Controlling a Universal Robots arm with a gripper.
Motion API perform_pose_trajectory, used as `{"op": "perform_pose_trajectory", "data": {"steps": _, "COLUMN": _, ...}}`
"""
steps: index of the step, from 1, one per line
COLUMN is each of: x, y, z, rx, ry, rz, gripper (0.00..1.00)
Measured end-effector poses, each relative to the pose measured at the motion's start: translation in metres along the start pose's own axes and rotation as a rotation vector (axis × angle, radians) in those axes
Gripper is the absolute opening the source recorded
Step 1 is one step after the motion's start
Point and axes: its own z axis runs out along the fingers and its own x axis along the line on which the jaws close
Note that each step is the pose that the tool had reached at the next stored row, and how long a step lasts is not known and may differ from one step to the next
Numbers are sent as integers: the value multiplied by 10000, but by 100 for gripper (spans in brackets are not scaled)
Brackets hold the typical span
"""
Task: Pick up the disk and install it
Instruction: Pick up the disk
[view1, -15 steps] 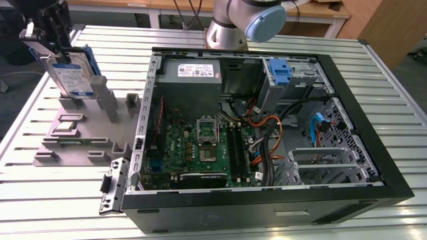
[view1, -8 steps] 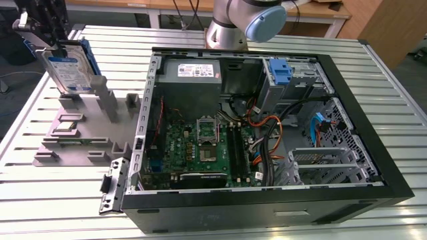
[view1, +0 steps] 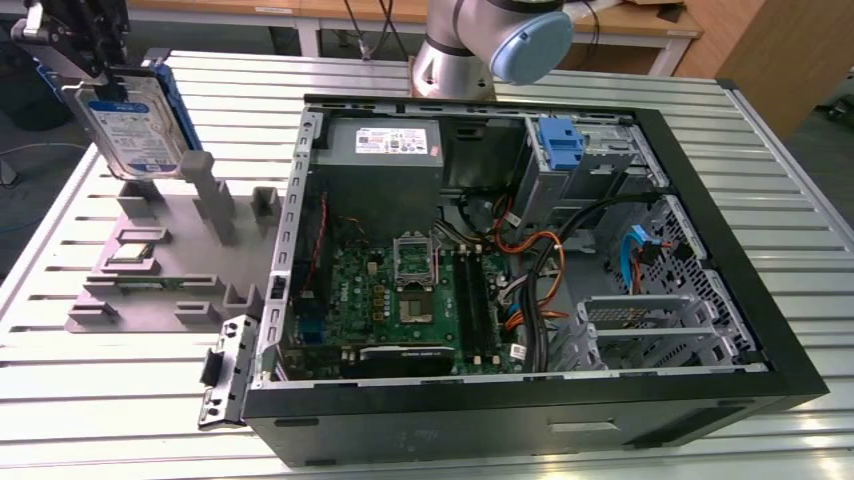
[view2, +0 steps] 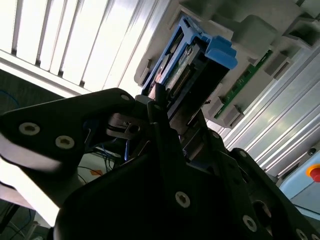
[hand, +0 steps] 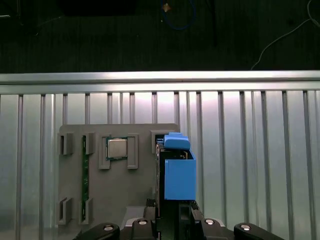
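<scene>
- My exterior view looks down from high and well back on the computer case (view1: 534, 250) beside the gripper (view1: 96, 70).
- First wrist view faces straight down past the gripper (hand: 172, 222).
- Second wrist view slants close along it.
- Both wrist views share the disk (hand: 179, 175) (view2: 192, 70) and the grey holder (hand: 117, 185) (view2: 260, 30) below it.

The gripper (view1: 80, 62) hangs high at the exterior view's left, clamped on the upright disk (view1: 130, 130); the arm (view1: 461, 45) stands farther back.
</scene>
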Motion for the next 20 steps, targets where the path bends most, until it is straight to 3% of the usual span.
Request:
{"op": "perform_pose_trajectory", "data": {"steps": 5, "x": -3, "y": 4, "z": -98, "rx": -2, "ry": 1, "rz": 0, "gripper": 35}}
{"op": "perform_pose_trajectory", "data": {"steps": 14, "x": -3, "y": 5, "z": -118, "rx": -4, "ry": 2, "rz": 0, "gripper": 35}}
{"op": "perform_pose_trajectory", "data": {"steps": 20, "x": -7, "y": 9, "z": -226, "rx": 0, "ry": 0, "rz": 1, "gripper": 35}}
